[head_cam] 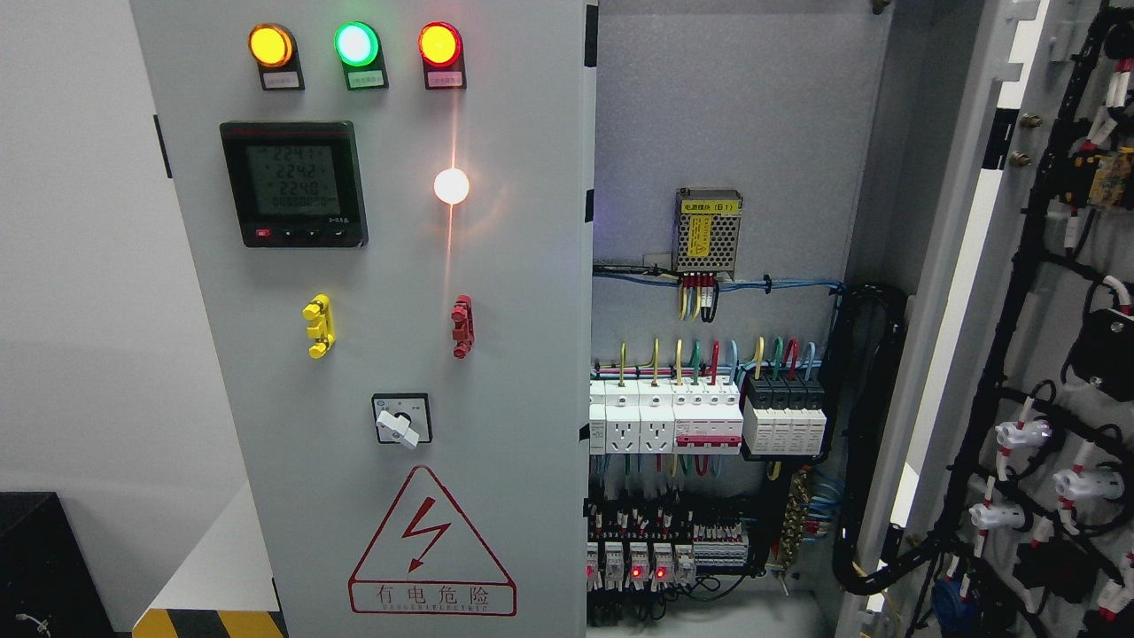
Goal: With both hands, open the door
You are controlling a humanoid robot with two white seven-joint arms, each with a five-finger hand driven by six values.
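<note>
Hands: neither visible to you in head view, so finger state cannot be told. Left door (372,354) shut, flat grey painted metal; carries three round lamps (354,44), square black meter (294,183), rotary switch (401,419), red triangular warning label (431,545). Right door (1054,354) swung wide, inner face strung with black cable looms. Cabinet interior (718,399) exposed: white breakers, coloured wires, perforated metal box, probably power supply.

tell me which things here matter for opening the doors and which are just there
Job: left door, shut; right door, swung open.

Just there: indicator lights, meter, rotary switch, warning sign, breakers. No robot hand in view.
</note>
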